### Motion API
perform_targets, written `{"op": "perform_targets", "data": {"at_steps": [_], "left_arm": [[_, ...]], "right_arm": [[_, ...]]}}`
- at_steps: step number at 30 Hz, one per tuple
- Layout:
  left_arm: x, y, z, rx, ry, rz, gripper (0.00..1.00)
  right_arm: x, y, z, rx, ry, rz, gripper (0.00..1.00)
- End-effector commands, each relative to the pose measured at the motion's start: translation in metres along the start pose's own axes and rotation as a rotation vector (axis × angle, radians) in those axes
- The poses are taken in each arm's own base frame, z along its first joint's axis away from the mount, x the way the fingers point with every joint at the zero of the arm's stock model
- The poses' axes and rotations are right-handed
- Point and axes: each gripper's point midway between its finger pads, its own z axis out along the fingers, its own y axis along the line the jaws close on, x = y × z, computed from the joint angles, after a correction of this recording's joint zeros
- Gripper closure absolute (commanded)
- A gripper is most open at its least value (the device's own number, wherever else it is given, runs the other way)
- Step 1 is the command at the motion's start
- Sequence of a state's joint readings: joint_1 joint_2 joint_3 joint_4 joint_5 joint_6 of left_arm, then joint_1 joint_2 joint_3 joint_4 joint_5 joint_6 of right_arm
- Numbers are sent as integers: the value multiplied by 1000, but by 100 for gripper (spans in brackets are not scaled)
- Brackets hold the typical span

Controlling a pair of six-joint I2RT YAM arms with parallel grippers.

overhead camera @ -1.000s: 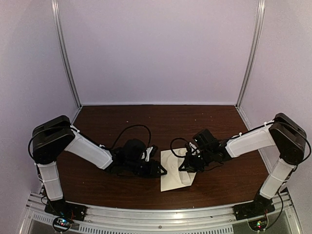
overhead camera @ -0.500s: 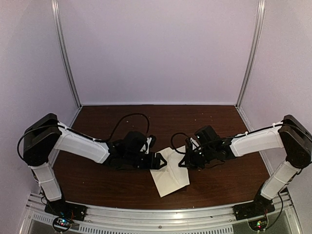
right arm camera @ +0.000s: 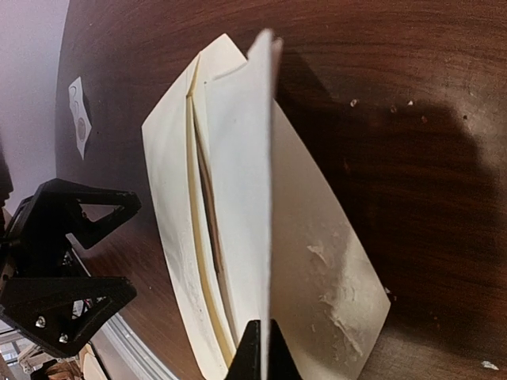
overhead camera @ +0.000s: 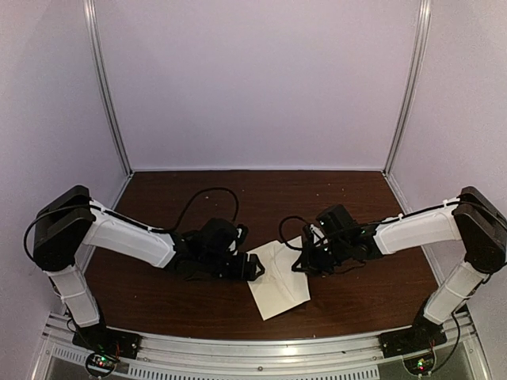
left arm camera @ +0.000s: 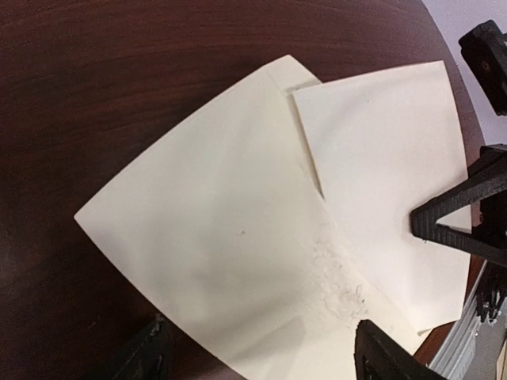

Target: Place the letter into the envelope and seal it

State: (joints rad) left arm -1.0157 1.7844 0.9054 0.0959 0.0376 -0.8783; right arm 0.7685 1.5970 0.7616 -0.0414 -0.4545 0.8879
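The envelope (overhead camera: 279, 279) lies on the tabletop (overhead camera: 198, 198) close to the middle of the near edge, a little toward the right, turned askew so that one corner points at that edge. A second ago it lay square to the edge; it has since swung round. My right pincer (overhead camera: 303, 261) is pressed together on an upper sheet of the envelope at its right side and holds that sheet raised on edge. Whether it is the flap I cannot tell. Cream layers gape beneath it, and what lies between them I cannot make out. My left pincer (overhead camera: 255, 267) was narrower a second ago; now its jaws stand spread wide, low at the envelope's left side, straddling its edge and closing on nothing. My left arm has shifted slightly outward along the tabletop, and my right hand has hardly moved. A rough, scuffed white patch (left arm camera: 337, 277) marks the envelope's face. A small white card (right arm camera: 79, 115) with round marks lies on the wood beyond the envelope and apart from it. The tabletop is dark brown wood, boxed in by pale lilac walls (overhead camera: 253, 79) with metal posts (overhead camera: 107, 95) at the back corners. A ribbed metal rail (overhead camera: 261, 348) runs along the near edge. Black cables (overhead camera: 210, 202) loop behind both wrists. The envelope's near corner stops short of the rail, and behind it the wood runs on to the back wall.
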Motion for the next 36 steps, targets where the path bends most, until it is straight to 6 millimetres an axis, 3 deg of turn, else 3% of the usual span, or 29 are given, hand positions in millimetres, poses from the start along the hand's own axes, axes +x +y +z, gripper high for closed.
{"op": "perform_targets", "data": {"at_steps": [1, 18, 36], "left_arm": [[2, 3, -8, 8, -29, -45, 19], [12, -5, 10, 91, 0, -59, 24], [9, -11, 16, 113, 1, -30, 25]], "right_arm": [[0, -2, -4, 26, -14, -4, 100], [17, 0, 19, 0, 102, -15, 100], [11, 22, 23, -94, 91, -27, 100]]}}
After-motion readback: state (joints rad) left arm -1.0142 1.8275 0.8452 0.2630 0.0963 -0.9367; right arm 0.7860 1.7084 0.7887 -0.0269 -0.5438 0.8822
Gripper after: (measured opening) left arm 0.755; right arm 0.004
